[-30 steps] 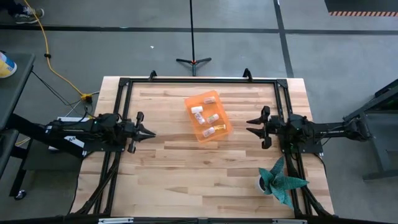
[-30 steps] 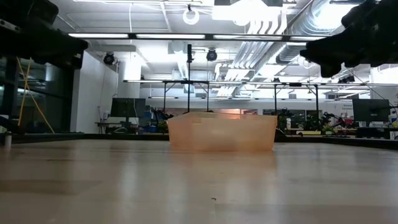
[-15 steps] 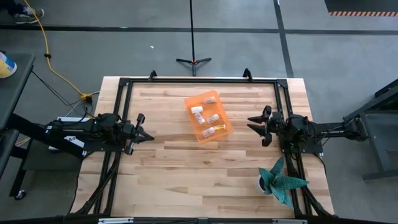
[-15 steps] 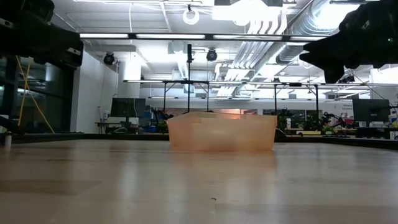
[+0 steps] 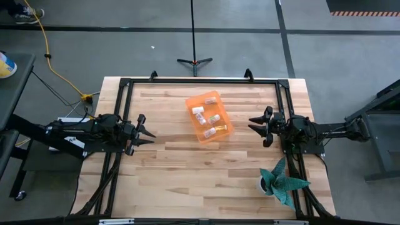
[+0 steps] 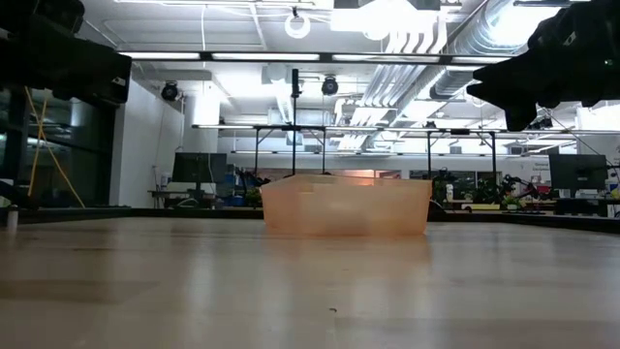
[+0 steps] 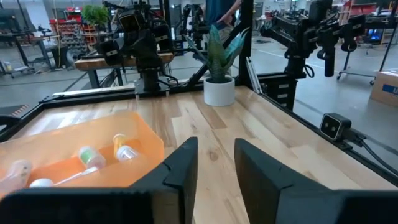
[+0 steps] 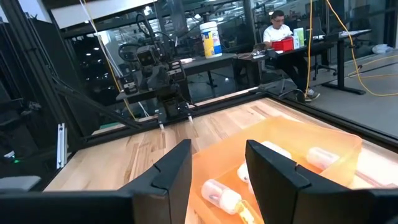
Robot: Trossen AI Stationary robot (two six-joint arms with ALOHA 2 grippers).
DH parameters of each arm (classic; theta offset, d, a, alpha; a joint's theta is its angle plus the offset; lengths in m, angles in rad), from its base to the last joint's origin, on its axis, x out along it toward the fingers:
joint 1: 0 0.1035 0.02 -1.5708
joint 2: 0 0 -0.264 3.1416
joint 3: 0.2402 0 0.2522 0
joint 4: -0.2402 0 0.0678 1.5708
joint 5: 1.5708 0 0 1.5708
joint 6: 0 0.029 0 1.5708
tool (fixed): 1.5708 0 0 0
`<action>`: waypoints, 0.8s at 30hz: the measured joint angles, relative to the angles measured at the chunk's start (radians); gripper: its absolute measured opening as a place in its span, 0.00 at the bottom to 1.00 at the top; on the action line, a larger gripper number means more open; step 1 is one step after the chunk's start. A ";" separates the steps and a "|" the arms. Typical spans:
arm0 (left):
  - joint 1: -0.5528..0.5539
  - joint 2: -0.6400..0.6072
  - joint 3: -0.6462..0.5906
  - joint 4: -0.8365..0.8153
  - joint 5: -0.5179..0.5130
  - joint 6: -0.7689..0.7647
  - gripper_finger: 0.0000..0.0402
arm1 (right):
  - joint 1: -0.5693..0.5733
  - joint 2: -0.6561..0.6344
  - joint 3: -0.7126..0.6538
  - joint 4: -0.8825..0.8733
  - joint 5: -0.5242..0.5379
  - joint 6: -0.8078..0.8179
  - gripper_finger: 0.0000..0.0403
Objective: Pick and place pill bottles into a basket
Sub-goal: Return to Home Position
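Both arms have stayed almost where they were a second ago; nothing else has changed place. The left gripper (image 5: pixel 149 132) is near the left edge and the right gripper (image 5: pixel 251 125) near the right edge. Each has its fingers parted with nothing between them.

I think the job is finished and only the way home remains, so the risk is small. The right arm passes close to the teal plant (image 5: pixel 282 181) in its white pot, and a wide swing could push it over. A low sweep could also knock the basket (image 5: pixel 206 99), which looks light.

The basket is orange and half-transparent, with low walls, and it stands turned a little askew, behind the middle of the table and between the grippers. The pill bottles (image 5: pixel 201 117) lie on their sides inside it. Most are white or clear, one is amber (image 7: pixel 119 142), and one is pale green (image 7: pixel 87 154). I see no bottle on the bare wood.
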 joint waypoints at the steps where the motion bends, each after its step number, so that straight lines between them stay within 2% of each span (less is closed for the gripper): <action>1: 0.000 0.000 0.000 0.000 0.000 0.000 0.35 | 0.000 0.000 0.000 0.000 0.000 0.000 0.35; 24: 0.000 0.000 0.001 0.000 -0.001 -0.001 0.36 | 0.000 0.000 0.000 0.000 0.000 0.000 0.36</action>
